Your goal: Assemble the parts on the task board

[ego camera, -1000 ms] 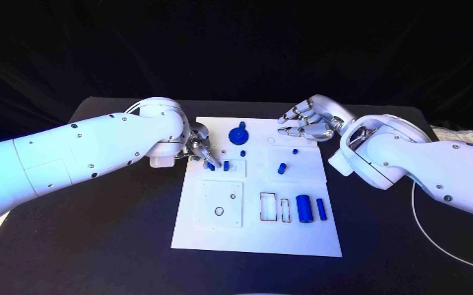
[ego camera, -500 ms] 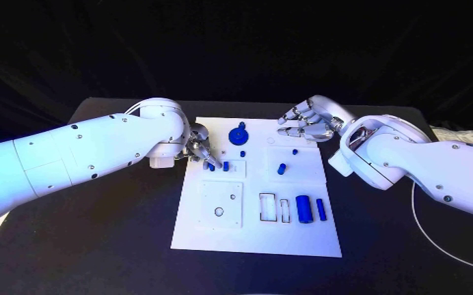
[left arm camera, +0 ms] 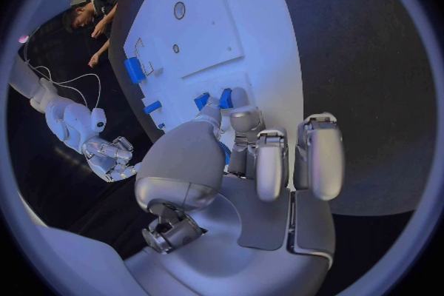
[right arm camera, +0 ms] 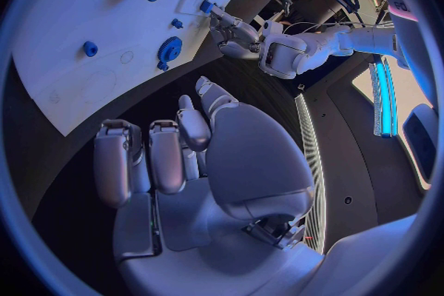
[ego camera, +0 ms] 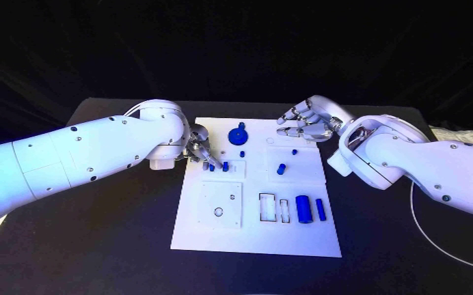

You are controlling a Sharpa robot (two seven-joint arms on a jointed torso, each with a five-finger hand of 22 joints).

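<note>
The white task board [ego camera: 254,230] lies mid-table. My left hand [ego camera: 200,149] reaches over the board's left edge. Its thumb and a finger are closed just above two small blue parts standing in the board. My right hand [ego camera: 305,123] [right arm camera: 185,155] hovers over the board's far edge with its fingers curled in and nothing in them. A blue gear [ego camera: 238,134] [right arm camera: 169,49], a small peg [ego camera: 242,152] and a blue peg [ego camera: 281,169] sit on the far half. A blue cylinder [ego camera: 303,209] and a thin blue bar [ego camera: 320,207] lie near the right edge.
Rectangular slots [ego camera: 267,206] and a square recessed plate [ego camera: 221,204] with holes take up the board's near half. Black table [ego camera: 118,240] surrounds the board on both sides. A white cable [ego camera: 424,230] runs at the table's right.
</note>
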